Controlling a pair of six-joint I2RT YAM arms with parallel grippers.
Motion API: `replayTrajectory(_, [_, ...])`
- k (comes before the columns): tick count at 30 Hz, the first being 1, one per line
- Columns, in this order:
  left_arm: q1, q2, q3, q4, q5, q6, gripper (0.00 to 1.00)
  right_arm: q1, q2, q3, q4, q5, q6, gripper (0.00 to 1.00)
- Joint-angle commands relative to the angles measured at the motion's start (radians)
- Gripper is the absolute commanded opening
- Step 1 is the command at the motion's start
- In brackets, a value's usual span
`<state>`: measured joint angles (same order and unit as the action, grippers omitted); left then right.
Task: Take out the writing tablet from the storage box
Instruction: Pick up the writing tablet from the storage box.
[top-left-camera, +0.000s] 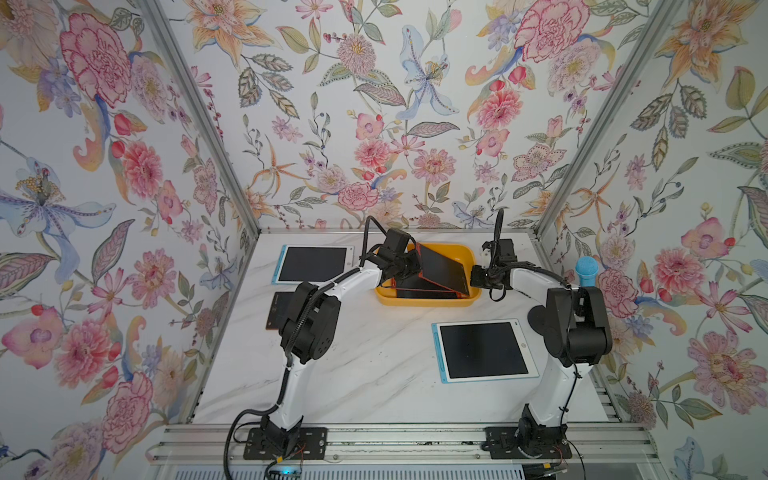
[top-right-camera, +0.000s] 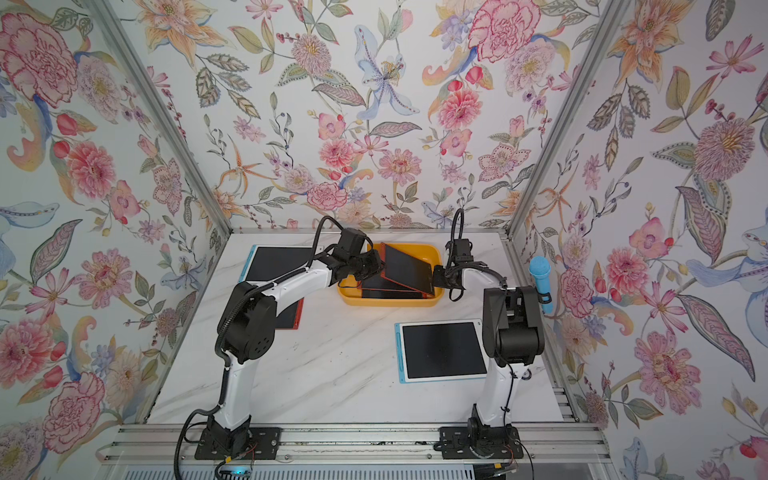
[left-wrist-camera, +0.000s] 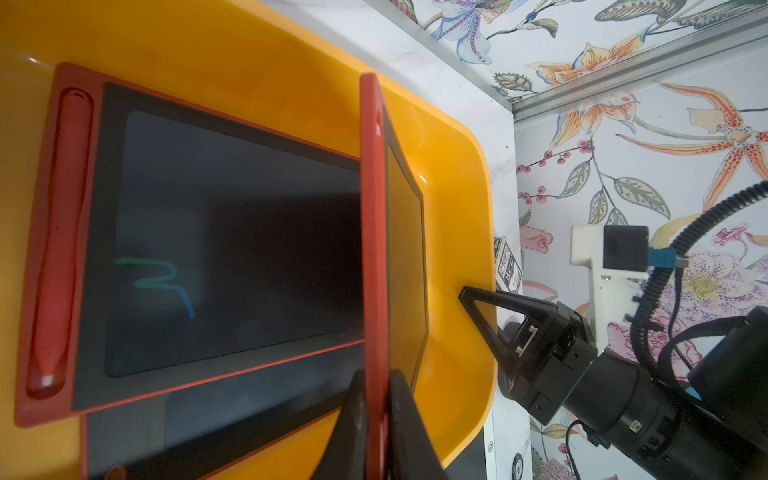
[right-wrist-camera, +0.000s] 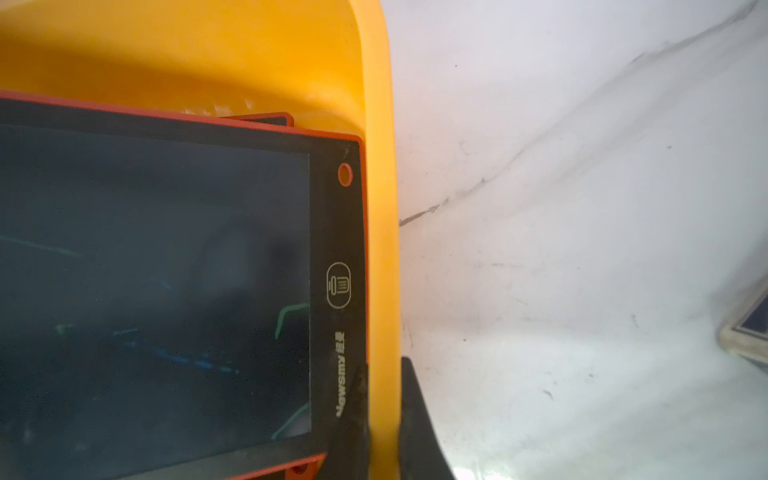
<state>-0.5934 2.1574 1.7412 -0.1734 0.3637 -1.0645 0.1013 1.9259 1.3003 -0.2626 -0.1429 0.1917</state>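
Note:
The yellow-orange storage box (top-left-camera: 465, 249) stands at the back middle of the table. A red-framed writing tablet (top-left-camera: 442, 270) is tilted up inside it, its left edge raised. My left gripper (left-wrist-camera: 377, 399) is shut on that red edge (left-wrist-camera: 372, 208), one finger on each face. Another red tablet (left-wrist-camera: 228, 249) with its stylus lies flat beneath it in the box. My right gripper (right-wrist-camera: 384, 399) is shut on the box's right rim (right-wrist-camera: 380, 208), with a tablet screen (right-wrist-camera: 166, 270) just inside the wall. Both top views show the grippers on either side of the box (top-right-camera: 428, 249).
Two blue-framed tablets (top-left-camera: 313, 264) (top-left-camera: 482, 351) lie on the marble table, back left and front right. A red tablet (top-left-camera: 276, 309) lies partly under my left arm. A blue microphone (top-left-camera: 585, 270) stands by the right wall. A card deck (left-wrist-camera: 508, 266) sits to the right of the box.

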Motion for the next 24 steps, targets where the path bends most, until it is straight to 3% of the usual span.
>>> replayTrajectory(1, [0.009,-0.050,-0.014,0.001,0.000,0.012,0.03,-0.009,-0.033,-0.001,-0.013,0.003,0.016,0.00])
replayTrajectory(24, [0.050,-0.195,-0.076,0.090,0.018,-0.046,0.00,-0.051,0.077,0.181,-0.050,-0.005,-0.028,0.00])
